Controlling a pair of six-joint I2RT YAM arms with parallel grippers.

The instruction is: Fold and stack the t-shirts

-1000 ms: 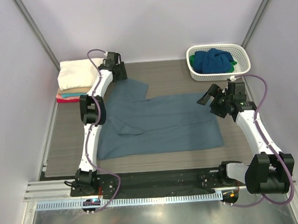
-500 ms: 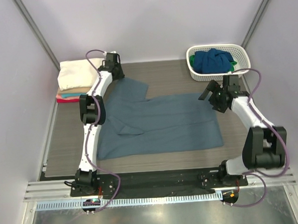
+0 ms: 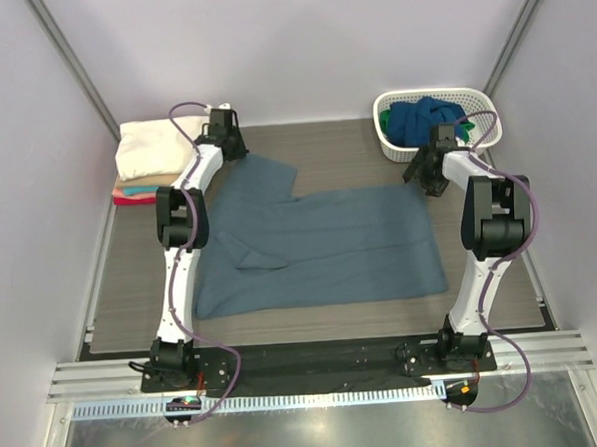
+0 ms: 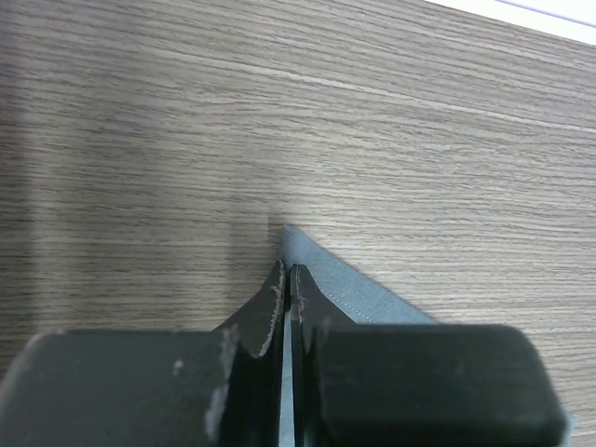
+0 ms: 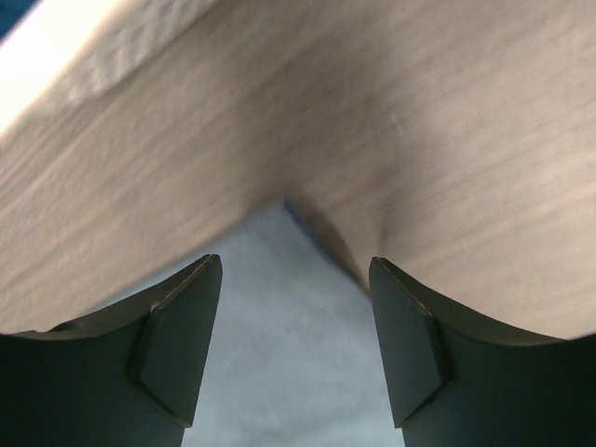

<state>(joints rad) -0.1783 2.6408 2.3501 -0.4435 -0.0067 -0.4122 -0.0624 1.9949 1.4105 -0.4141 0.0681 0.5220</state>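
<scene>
Currently: slate grey-blue cloth t-shirt [image 3: 320, 247], spread flat on wood-grain bench [image 3: 131, 282], long axis left-right. Left pincer [image 4: 286, 270] pinches its far-left corner; right pincer [image 5: 293, 270], spread, hovers over far-right corner, nearest it.

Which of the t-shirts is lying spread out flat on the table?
The slate grey-blue t-shirt in the middle. The cream t-shirt is folded on the left stack, and the dark blue t-shirt is bunched in the basket.
</scene>
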